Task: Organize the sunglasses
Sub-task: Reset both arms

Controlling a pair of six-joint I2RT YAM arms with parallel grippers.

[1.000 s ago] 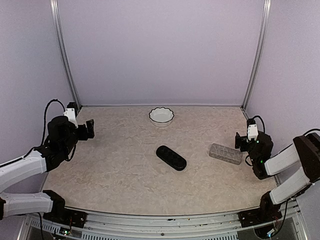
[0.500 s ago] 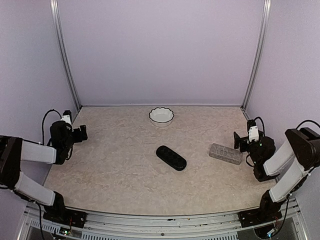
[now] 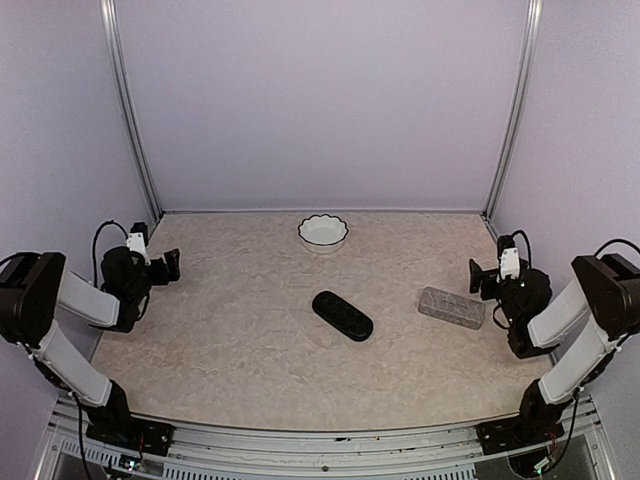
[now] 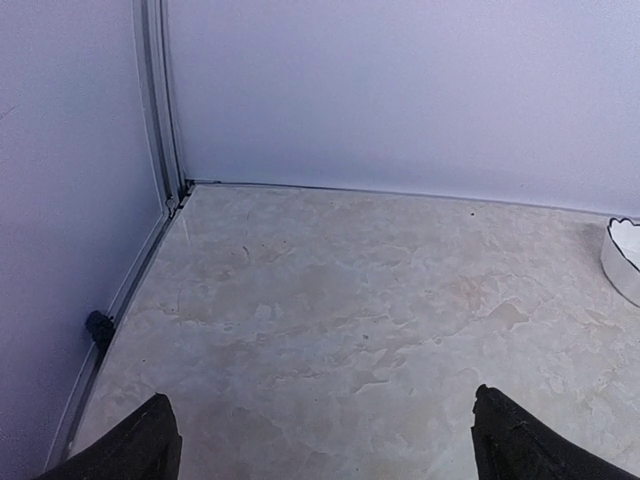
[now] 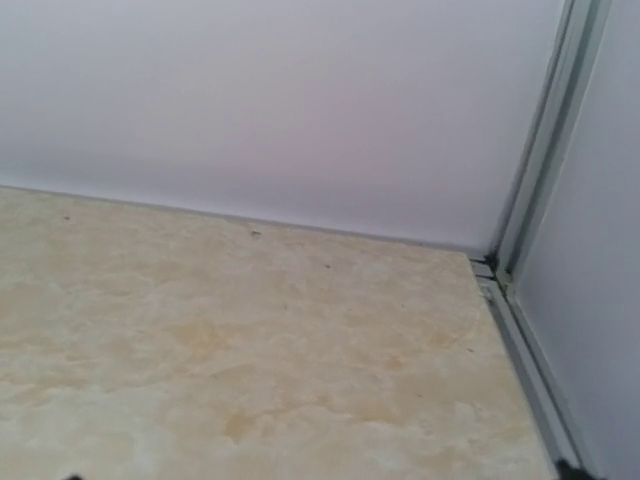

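Note:
Neither pair of sunglasses shows in any view. My left gripper (image 3: 172, 263) hangs low at the table's left edge, open and empty; in the left wrist view (image 4: 320, 455) its two dark fingertips (image 4: 140, 445) stand far apart over bare table. My right gripper (image 3: 479, 275) sits low at the right edge, just right of the grey speckled case. In the right wrist view only tiny dark tips show at the bottom corners, wide apart, with nothing between them.
A shut black oblong case (image 3: 342, 315) lies mid-table. A shut grey speckled case (image 3: 451, 307) lies to the right. A white scalloped bowl (image 3: 323, 231) stands at the back centre; its rim shows in the left wrist view (image 4: 625, 255). Walls and metal rails (image 4: 155, 110) enclose the table.
The left gripper has come down. The right gripper has barely moved. The cases and the bowl have not moved.

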